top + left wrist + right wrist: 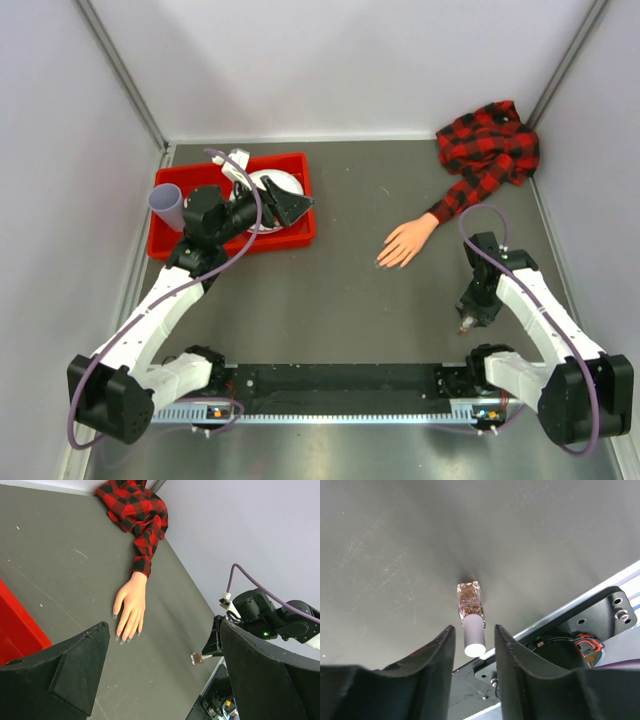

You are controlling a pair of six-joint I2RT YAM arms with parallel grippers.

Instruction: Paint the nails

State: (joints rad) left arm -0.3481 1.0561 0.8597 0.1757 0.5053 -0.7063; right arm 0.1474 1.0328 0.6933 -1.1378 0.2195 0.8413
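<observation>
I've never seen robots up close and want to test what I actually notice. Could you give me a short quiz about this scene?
1. True or false: the mannequin hand lies inside the red tray.
2. What stands between the fingers of the right tool? A a polish bottle; B a sponge; C a pen.
3. Fill in: the left tool hangs over the red tray with its fingers wide ___.

Key: 1 false, it lies on the bare table; 2 A; 3 open.
</observation>
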